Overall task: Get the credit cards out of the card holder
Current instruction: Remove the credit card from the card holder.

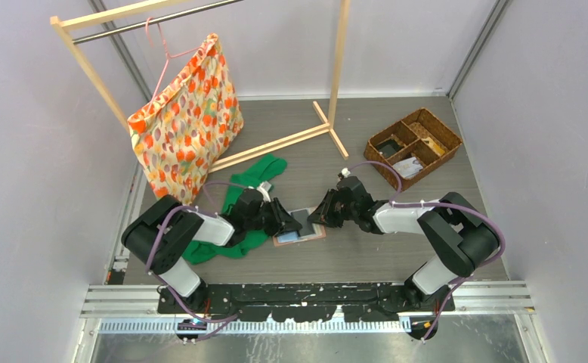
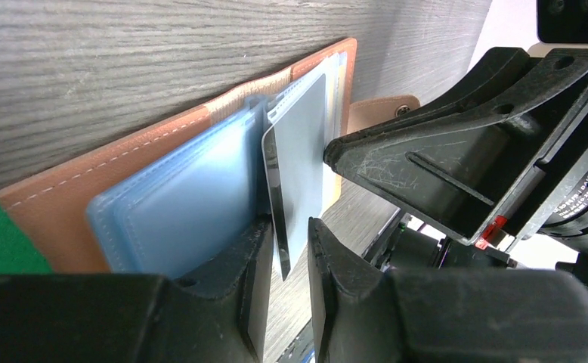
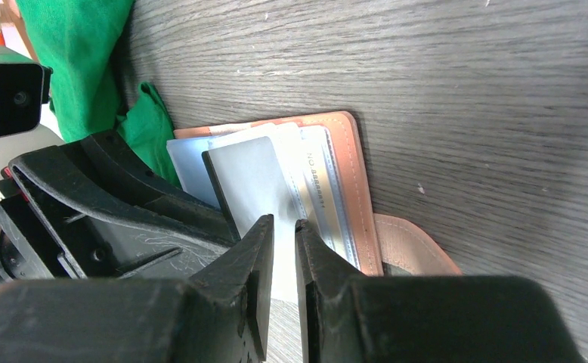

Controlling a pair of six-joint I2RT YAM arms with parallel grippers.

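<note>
Black fingers of the left end effector (image 2: 289, 234) stand nearly together on the near end of a thin grey-blue plastic card (image 2: 300, 151), which is tipped up on its dark edge; they are not yet pinching it. That card rises from the salmon-pink leather-like folding card holder (image 2: 125, 162), which lies open and flat on the grey wood-grain desk (image 2: 125, 60) between the two arms, its snap tab (image 2: 378, 113) stretched out to the side.

In its own wrist view, the right end effector (image 3: 284, 227) is pressed almost shut, with a thin pale sheet in the slit. I cannot tell whether that is a card or a sleeve.

A gold-striped card (image 3: 323, 189) sits tucked in a clear pocket beside the grey one.

By my judgement the cards are light, stiff and slick, so a pinch on the flat faces near an exposed short end suits them, pulled along the pocket. The holder is light and floppy, and its pale blue-grey plastic sleeves (image 2: 185, 197) would likely lift with any card unless the leather cover is pinned down.
</note>
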